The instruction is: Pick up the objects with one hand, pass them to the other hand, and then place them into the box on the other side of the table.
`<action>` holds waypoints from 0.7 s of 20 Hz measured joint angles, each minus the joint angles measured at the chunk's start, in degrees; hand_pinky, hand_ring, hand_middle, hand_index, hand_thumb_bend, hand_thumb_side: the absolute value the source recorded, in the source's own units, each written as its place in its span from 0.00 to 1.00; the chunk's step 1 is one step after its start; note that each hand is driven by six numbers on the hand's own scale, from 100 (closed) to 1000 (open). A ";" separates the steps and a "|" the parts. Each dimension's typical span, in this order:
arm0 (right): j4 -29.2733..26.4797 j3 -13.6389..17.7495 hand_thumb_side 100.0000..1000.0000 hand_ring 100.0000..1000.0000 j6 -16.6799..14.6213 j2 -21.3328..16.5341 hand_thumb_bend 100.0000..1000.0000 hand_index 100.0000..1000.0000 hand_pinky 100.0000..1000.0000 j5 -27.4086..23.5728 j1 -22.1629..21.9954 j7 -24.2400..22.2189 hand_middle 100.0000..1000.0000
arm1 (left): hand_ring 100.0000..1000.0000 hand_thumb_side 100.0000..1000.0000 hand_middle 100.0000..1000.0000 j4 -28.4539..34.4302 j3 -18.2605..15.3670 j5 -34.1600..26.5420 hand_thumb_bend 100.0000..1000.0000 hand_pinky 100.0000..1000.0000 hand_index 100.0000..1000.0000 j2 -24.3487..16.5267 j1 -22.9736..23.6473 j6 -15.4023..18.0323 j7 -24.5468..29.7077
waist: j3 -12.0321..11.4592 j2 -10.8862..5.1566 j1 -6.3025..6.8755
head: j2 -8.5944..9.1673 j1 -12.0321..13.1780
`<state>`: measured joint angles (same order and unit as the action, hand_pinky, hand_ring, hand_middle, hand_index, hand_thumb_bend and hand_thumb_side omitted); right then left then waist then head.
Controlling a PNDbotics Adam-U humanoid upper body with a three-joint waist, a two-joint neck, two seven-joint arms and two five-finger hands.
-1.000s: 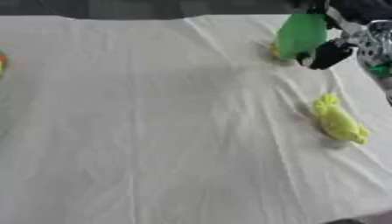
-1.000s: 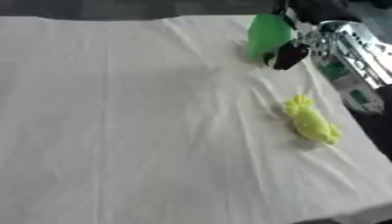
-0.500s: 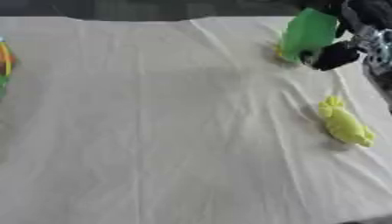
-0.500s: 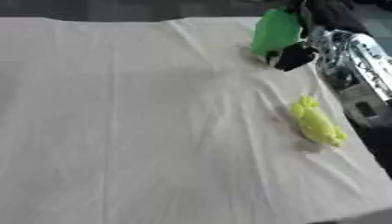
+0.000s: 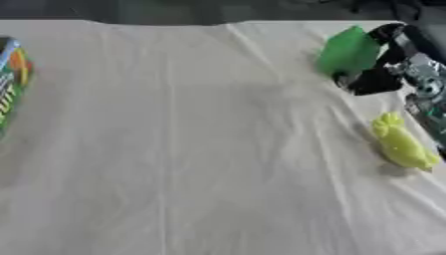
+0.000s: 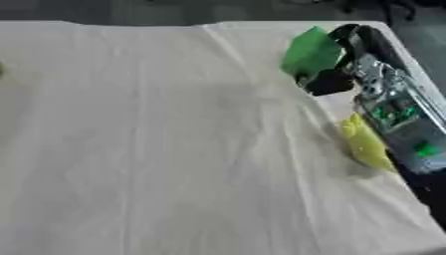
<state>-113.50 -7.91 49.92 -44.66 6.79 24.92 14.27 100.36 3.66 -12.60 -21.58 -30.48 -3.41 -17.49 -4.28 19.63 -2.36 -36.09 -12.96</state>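
A green block [image 5: 349,50] hangs above the far right of the white cloth, with my right hand [image 5: 376,79] curled round it. The right forearm [image 6: 392,109] runs down the right edge in the right eye view. A yellow-green wrapped object [image 5: 401,142] lies on the cloth nearer to me, below that hand and apart from it. A colourful box [image 5: 10,74] shows partly at the left edge in the left eye view. My left hand shows in neither view.
The white cloth [image 5: 191,149] covers the table, with creases running toward me. Its far edge meets a dark floor [image 6: 131,10]. The table's right edge lies just past the yellow-green object.
The camera has tilted, so the whole scene has slid down and right and the box has come further in at the left. My right hand still holds the green block.
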 measured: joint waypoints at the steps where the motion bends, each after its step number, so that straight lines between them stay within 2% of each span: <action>1: 0.00 -0.95 0.00 0.49 -1.70 0.15 0.08 0.49 0.75 -2.98 0.29 1.70 0.36 | 0.71 0.76 0.78 0.03 -0.01 0.00 0.11 0.60 0.72 0.01 -0.16 0.05 0.07 | -0.05 -0.03 0.02 | 0.00 0.01; 4: 0.00 -3.25 0.00 0.48 -5.80 0.42 0.08 0.49 0.75 -9.27 0.71 5.80 0.36 | 0.71 0.76 0.78 0.31 -0.02 0.00 0.10 0.60 0.72 0.02 -0.51 0.08 0.28 | -0.07 -0.08 0.05 | -0.01 0.01; 7: 0.00 -5.06 0.00 0.48 -8.60 0.70 0.08 0.49 0.74 -12.73 0.75 8.60 0.36 | 0.71 0.75 0.78 0.40 0.08 0.02 0.08 0.60 0.72 -0.10 -1.56 -0.01 1.12 | -0.27 -0.14 0.26 | -0.07 0.02; 11: 0.00 -6.83 0.00 0.48 -10.41 1.03 0.08 0.49 0.74 -14.66 0.75 10.41 0.36 | 0.71 0.74 0.78 0.72 0.86 0.14 0.03 0.61 0.72 -2.04 -3.54 -0.37 2.92 | -0.52 -0.52 0.68 | -0.40 0.02; 14: 0.00 -7.90 0.00 0.48 -11.20 1.12 0.08 0.49 0.74 -14.59 0.75 11.20 0.36 | 0.71 0.73 0.78 1.08 2.21 0.68 0.00 0.61 0.73 -4.92 -6.05 -0.88 5.12 | -0.79 -0.88 0.98 | -0.74 0.02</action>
<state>-113.51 -15.82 38.72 -43.54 -7.81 25.67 25.47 101.43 5.88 -11.92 -26.50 -36.53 -4.29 -12.37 -5.07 18.76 -1.39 -36.82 -12.93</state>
